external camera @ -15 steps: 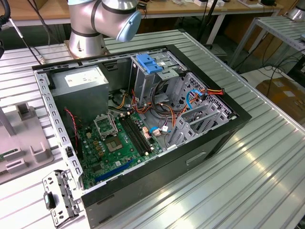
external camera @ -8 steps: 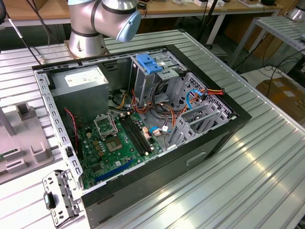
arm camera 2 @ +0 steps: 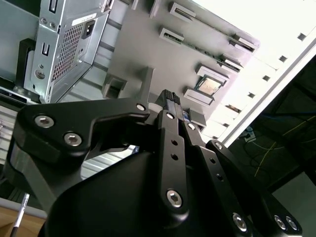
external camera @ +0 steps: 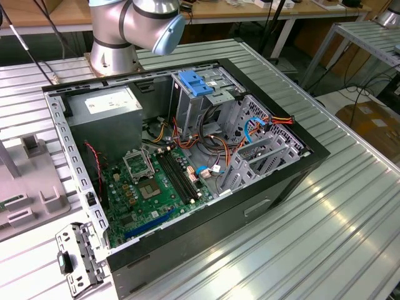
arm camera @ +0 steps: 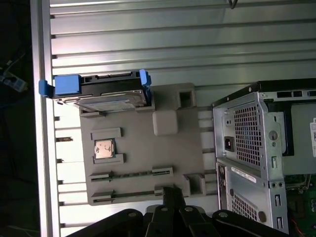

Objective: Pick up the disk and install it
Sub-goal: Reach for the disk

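1. Nearest you in both wrist views is your gripper [arm camera 2: 171, 97]. Its black fingers are pressed together at the tips and grip nothing.
2. Just past the fingertips, a grey fixture plate [arm camera: 148, 143] lies on the ribbed metal table [arm camera: 163, 44]. Your gripper hangs over one end of that plate.
3. Farther along the plate you see a small square processor chip [arm camera: 104, 149] seated in a pocket.
4. Beyond the chip, at the plate's opposite end, sits the disk [arm camera: 106, 96]. Blue rails frame it and its metal face shows. It is on the plate, outside the computer, and well apart from your gripper.
5. Beside the plate stands the rear of the computer case [arm camera: 247, 133], with its perforated grilles turned toward the plate.
6. In the exterior view, the nearest thing is a small metal bracket [external camera: 78, 259]. It hangs out from the case's edge at the exterior view's left, just beside the case's near corner.
7. The case lies open. You see the green motherboard [external camera: 156, 187] in its near half and the grey power supply [external camera: 103, 119] farther back at the exterior view's left. The drive cage [external camera: 262, 150], with its coloured cables, is at the exterior view's right.
8. Farther still, a light-blue bracket [external camera: 197, 82] sits at the case's far side. The arm's base [external camera: 112, 53] rises from the table just beyond the case.
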Controlling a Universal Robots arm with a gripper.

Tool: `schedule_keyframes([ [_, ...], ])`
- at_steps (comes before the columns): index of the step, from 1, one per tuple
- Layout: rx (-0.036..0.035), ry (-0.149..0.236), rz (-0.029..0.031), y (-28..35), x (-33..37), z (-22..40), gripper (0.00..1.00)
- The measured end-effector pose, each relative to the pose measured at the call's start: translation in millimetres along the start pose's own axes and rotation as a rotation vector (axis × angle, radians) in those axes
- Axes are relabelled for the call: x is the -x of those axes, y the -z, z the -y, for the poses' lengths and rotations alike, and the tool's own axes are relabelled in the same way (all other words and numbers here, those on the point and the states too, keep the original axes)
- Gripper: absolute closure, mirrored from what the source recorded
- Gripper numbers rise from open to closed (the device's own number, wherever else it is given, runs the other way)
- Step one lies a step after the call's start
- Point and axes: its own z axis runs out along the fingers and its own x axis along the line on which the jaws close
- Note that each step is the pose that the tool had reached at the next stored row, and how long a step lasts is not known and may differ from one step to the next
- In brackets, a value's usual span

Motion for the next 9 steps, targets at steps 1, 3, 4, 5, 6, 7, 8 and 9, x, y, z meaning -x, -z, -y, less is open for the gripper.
schedule_keyframes([
  [1, 0.0000, 0.000, 0.0000, -0.1, -0.7, -0.3, 0.89],
  [3, -0.0001, 0.000, 0.0000, -0.3, -1.5, -1.3, 0.89],
  [4, 0.0000, 0.000, 0.0000, -0.4, -1.8, -2.1, 0.89],
  [5, 0.0000, 0.000, 0.0000, -0.5, -2.0, -3.0, 0.89],
  [6, 0.0000, 0.000, 0.0000, -0.6, -2.3, -3.9, 0.89],
  [7, 0.0000, 0.000, 0.0000, -0.7, -2.5, -4.7, 0.89],
  [8, -0.0001, 0.000, -0.0001, -0.8, -2.7, -5.4, 0.89],
  [9, -0.0001, 0.000, -0.0001, -1.0, -3.1, -6.7, 0.89],
])
